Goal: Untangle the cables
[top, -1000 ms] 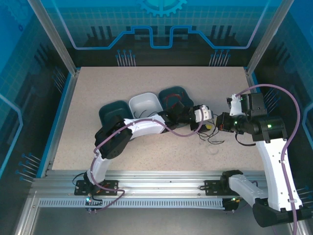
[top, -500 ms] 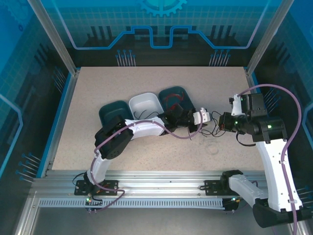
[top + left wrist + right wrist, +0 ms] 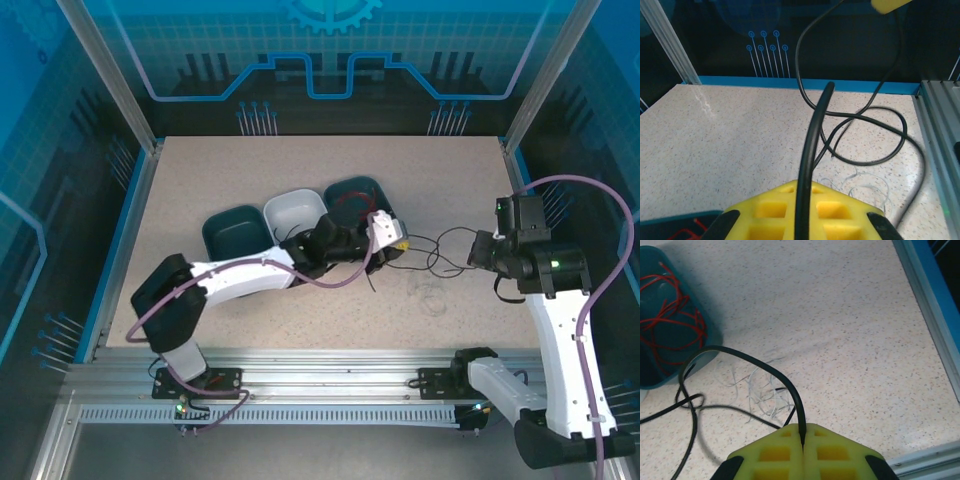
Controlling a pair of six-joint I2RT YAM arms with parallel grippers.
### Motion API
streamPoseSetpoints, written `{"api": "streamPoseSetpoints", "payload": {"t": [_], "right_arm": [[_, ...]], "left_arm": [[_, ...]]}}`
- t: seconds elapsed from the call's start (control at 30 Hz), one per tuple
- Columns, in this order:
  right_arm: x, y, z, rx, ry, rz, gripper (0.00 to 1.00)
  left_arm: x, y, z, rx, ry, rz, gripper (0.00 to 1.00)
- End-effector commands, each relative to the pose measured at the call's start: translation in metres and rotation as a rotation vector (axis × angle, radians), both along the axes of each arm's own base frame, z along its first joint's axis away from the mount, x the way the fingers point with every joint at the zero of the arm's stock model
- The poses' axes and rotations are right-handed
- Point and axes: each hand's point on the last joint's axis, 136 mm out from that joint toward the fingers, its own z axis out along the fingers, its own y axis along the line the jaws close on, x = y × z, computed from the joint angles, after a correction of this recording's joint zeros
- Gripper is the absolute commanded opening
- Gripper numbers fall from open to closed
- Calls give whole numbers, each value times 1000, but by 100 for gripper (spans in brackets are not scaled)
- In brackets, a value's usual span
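Presently, the black cable (image 3: 432, 243) is strung over the bench (image 3: 250, 170) between the two arms. The left gripper (image 3: 396, 239) is clamped on one part of it just beside the teal bin (image 3: 355, 180); the right gripper (image 3: 477, 252) is clamped on another, well apart.

Step in hand, as judged: drawing the span apart so that its loops open. To do this well, pull slowly and evenly. Should a crossing tighten instead of slipping, ease off and take a new hold nearer the crossing. Keep the line off the pale cable (image 3: 432, 298) lying on the bench and away from the bin.

The right wrist view shows the yellow pads (image 3: 767, 452) pressed together with the cable pinched in the seam; a small loop (image 3: 690, 401) closed upon itself; the pale cable beneath the black one; and a red cable (image 3: 670, 325) coiled inside the bin. The left wrist view shows the cable rising from between its own pads and a wide loop (image 3: 875, 132) crossing other strands farther out. The top view gives the spacing of the arms, but the crossings are too fine there to read.
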Motion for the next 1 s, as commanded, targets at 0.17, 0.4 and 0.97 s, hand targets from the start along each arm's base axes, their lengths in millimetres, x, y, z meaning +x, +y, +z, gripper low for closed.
{"api": "streamPoseSetpoints", "payload": {"t": [0.17,0.4,0.97], "right_arm": [[1,-25,-9,-65,23,-97,0],[-6,-38,-3,-73,5,-142,0],[4,5,24,142,-188,33,0]], "left_arm": [[-11,55,65,-159,-14,168,0],[-13,104,103,-265,13,295,0],[-19,120,122,-323,87,280,0]]}}
